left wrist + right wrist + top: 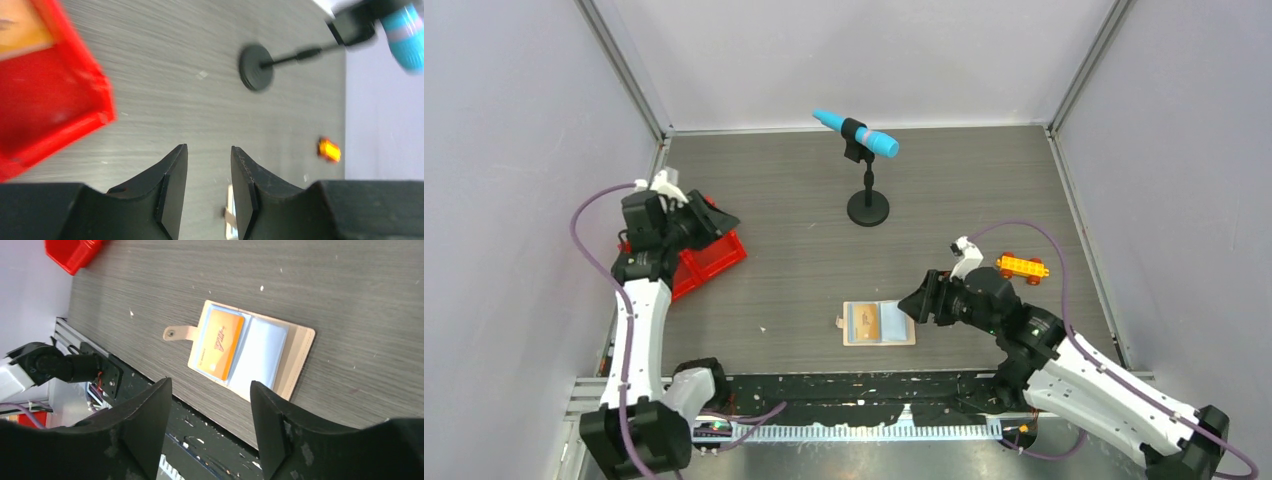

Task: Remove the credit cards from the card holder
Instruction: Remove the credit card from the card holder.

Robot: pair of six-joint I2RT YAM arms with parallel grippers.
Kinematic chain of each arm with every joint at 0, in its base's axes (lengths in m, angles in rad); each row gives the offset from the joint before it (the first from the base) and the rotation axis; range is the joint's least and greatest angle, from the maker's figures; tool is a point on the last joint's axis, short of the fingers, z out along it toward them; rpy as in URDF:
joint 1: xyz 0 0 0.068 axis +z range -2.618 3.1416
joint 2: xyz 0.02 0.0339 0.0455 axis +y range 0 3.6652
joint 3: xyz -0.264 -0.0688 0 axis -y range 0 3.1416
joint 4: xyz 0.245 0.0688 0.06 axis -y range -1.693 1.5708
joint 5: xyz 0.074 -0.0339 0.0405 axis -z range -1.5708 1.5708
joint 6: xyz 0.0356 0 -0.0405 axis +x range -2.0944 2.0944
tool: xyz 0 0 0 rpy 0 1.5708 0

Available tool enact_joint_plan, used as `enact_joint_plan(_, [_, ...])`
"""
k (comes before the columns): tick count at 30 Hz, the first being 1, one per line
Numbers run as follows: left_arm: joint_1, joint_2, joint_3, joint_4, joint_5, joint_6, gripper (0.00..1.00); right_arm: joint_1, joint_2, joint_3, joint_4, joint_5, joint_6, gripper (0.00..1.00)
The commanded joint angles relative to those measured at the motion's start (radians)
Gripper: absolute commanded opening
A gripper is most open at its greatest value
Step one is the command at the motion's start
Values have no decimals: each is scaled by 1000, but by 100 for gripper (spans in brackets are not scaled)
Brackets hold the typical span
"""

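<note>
**Top view.** We see the card holder (879, 324) lying open and flat on the grey table (804, 200), at about 6 o'clock from the table's centre, close to the near edge. Its small tab points toward 9 o'clock. The right gripper (916, 305) sits just beside the holder's 3 o'clock edge. We cannot tell from here whether it touches the leather. The left gripper (707, 222) hangs over the red tray (724, 258) at 9 o'clock, well apart from the holder. A blue toy microphone (856, 132) on a black stand is at 12 o'clock, and an orange-yellow toy brick car (1022, 266) lies near 3 o'clock.

**Right wrist view.** The holder (297, 355) shows two clear sleeves side by side. An orange card (220, 342) lies in the sleeve next to the tab (177, 332). The neighbouring sleeve (260, 357) looks blue-grey, and we cannot tell whether it holds anything. The right gripper (210, 390) is spread wide and grasps nothing, with its fingers (145, 430) framing the holder from the near side.

**Left wrist view.** The left gripper (207, 165) is parted by a narrow gap, and bare table and the edge of the holder show between its fingers (172, 185). The tray (75, 100) fills the 10 o'clock part of the frame. A tan-orange patch (20, 30) lies inside it, too blurred for us to identify. The microphone's round base (256, 67) is at 1 o'clock, and the brick car (329, 150) is at 3 o'clock.
</note>
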Motion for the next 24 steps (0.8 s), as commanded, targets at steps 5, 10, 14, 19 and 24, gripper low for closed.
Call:
enact_joint_plan(5, [-361, -92, -35, -113, 69, 58, 39, 3, 191, -71, 290, -163, 43, 49])
enact_joint_plan(10, [-506, -148, -159, 34, 98, -38, 39, 4, 310, -42, 362, -211, 2, 45])
enact_joint_plan(14, [-640, -116, -248, 178, 79, -117, 38, 5, 391, -30, 399, -214, -28, 41])
enact_joint_plan(19, [-736, 5, -308, 325, 93, -156, 33, 6, 453, -48, 479, -226, -36, 39])
enact_joint_plan(24, [-792, 91, -386, 520, 100, -231, 31, 6, 487, -70, 543, -256, -53, 39])
